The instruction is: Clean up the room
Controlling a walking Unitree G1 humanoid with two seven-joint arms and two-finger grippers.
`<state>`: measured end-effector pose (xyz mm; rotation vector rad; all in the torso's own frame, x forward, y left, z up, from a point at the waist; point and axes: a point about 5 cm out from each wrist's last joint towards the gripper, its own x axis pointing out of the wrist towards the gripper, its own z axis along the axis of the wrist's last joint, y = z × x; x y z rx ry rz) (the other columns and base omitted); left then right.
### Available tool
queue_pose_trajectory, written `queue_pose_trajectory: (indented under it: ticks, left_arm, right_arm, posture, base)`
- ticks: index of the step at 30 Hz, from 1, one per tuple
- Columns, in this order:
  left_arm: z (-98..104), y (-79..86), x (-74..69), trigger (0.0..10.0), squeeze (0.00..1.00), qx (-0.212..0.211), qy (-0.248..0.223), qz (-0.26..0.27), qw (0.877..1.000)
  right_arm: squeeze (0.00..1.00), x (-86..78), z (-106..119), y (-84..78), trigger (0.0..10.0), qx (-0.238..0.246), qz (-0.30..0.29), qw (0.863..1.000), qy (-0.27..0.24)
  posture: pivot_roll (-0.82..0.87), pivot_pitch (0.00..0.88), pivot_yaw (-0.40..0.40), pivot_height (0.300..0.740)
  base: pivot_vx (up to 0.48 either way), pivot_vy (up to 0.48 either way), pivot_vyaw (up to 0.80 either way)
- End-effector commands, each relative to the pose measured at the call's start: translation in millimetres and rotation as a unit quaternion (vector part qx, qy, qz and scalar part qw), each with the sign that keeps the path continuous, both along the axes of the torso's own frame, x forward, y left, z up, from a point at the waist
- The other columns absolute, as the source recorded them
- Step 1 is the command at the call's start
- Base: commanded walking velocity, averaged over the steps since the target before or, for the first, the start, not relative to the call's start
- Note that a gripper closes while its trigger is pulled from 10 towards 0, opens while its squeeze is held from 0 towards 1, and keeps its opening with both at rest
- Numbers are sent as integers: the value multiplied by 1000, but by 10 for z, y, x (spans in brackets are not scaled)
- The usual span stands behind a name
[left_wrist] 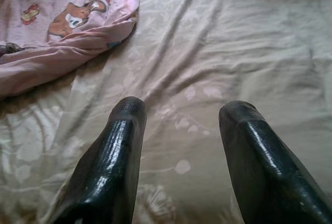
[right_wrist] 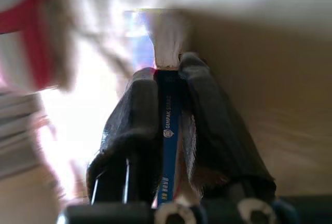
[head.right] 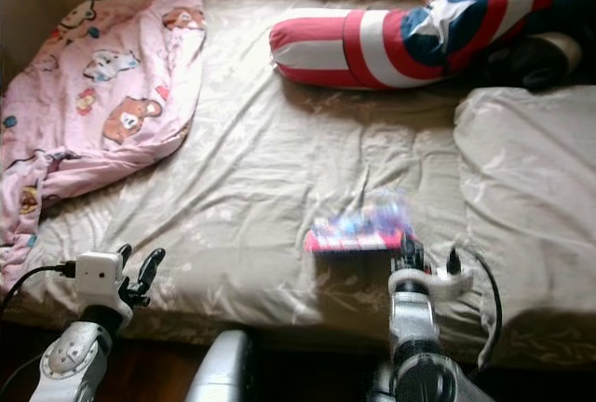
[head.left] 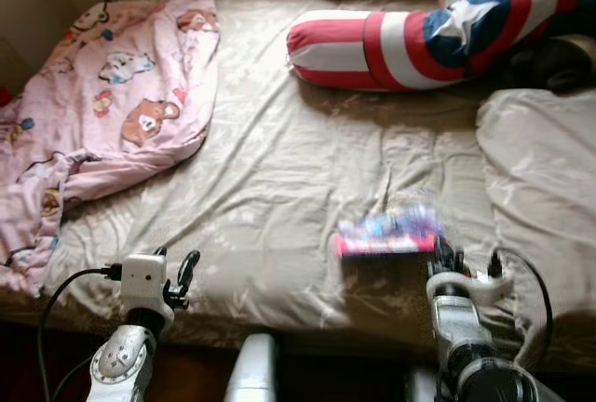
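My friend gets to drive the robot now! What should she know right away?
Right gripper: shut on a thin colourful comic book, held above the near edge of the bed; the book looks blurred, so its print is unreadable from the head views.
Left gripper: open, nothing in it, hovering over the bedsheet near the bed's front edge.
On the bed: pink bear blanket crumpled at the robot's left, striped star bolster at the head end, beige pillows on the right.
Done: book picked up.
Left: put the book away, probably tidy the blanket.
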<state>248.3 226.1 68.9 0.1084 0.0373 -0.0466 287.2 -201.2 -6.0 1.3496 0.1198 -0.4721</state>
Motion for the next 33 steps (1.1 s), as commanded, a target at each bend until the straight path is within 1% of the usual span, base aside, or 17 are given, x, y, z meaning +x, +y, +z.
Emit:
queue_pose_trajectory:
  ticks: [1, 4, 5, 9, 17, 22, 27, 33]
  left_arm:
    - [-17, 45, -64, 10000, 0, 8, 15, -1, 1000]
    - [-28, 19, -96, 10000, 0, 8, 21, -4, 1000]
    - [-33, 8, -106, 10000, 0, 7, 24, -5, 1000]
    - [-50, -16, -132, 10000, 0, 6, 30, -9, 1000]
    - [-51, 4, -187, 10000, 0, 7, 36, -7, 999]
    - [-53, 56, -297, 10000, 0, 16, 47, -5, 999]
    - [-49, 59, -367, 10000, 0, 21, 52, -7, 998]
    - [-53, 44, -417, 10000, 0, 24, 58, -9, 998]
  right_arm:
    - [0, -103, -110, 11, 10000, -18, 3, 998, 53]
    - [0, -190, -190, 31, 10000, -25, 13, 997, 73]
    - [0, -225, -218, 35, 10000, -23, 9, 997, 78]
    - [0, -281, -258, -8, 10000, -7, -20, 995, 94]
    - [0, -218, -212, 24, 10000, 5, -23, 997, 75]
    - [0, -144, -151, 55, 10000, 22, -30, 998, 49]
    - [0, -126, -138, 64, 10000, 23, -30, 998, 48]
    - [0, -118, -128, 52, 10000, 24, -34, 998, 44]
  posture:
    - [274, 235, 125, 632]
    - [275, 245, 128, 632]
    - [271, 251, 128, 632]
    - [264, 265, 123, 632]
    - [277, 288, 119, 632]
    - [285, 314, 127, 632]
    - [289, 330, 130, 632]
    - [290, 350, 128, 632]
  base:
    - [0, 0, 0]
    - [0, 0, 0]
    - [0, 0, 0]
    - [0, 0, 0]
    - [0, 0, 0]
    - [0, 0, 0]
    - [0, 0, 0]
    - [0, 0, 0]
